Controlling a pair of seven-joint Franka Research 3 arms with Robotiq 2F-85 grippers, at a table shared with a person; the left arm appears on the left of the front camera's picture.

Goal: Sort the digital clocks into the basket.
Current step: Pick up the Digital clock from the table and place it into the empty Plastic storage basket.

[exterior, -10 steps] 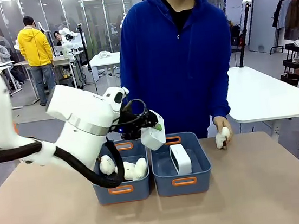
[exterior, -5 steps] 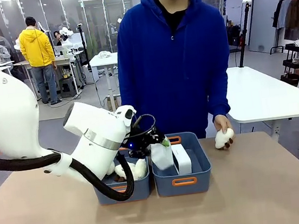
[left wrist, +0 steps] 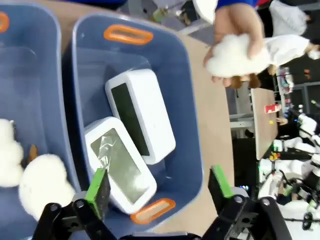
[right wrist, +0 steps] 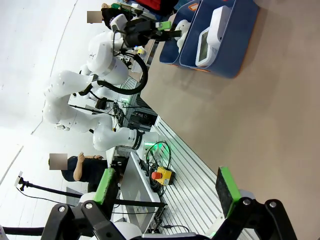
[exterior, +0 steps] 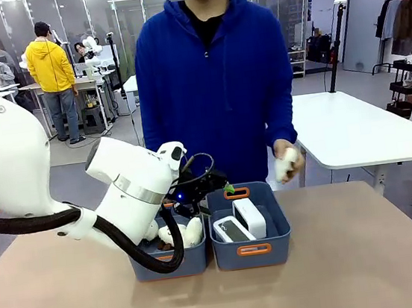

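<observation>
Two white digital clocks with dark screens are in the right basket [exterior: 273, 245]. One clock [exterior: 250, 217] stands on edge. The other clock [exterior: 232, 230] lies tilted against it with its screen up. My left gripper [exterior: 222, 192] hangs open just above the basket's left rear, holding nothing. In the left wrist view its green-padded fingers [left wrist: 97, 189] spread wide over the lying clock [left wrist: 119, 166], with the standing clock [left wrist: 142, 114] and the basket's wall [left wrist: 192, 125] beyond. My right gripper [right wrist: 166, 187] is open over bare table, far from the basket [right wrist: 227, 60].
A twin bin [exterior: 168, 262] on the left holds cream plush toys [exterior: 180, 234]. The person at the far side holds another plush toy [exterior: 285, 164] in a raised hand. The tabletop [exterior: 356, 271] is bare in front and to the right.
My left gripper lowered over the right basket, opened and let go of the second clock, which now lies beside the first. The person lifted the plush toy off the table.
</observation>
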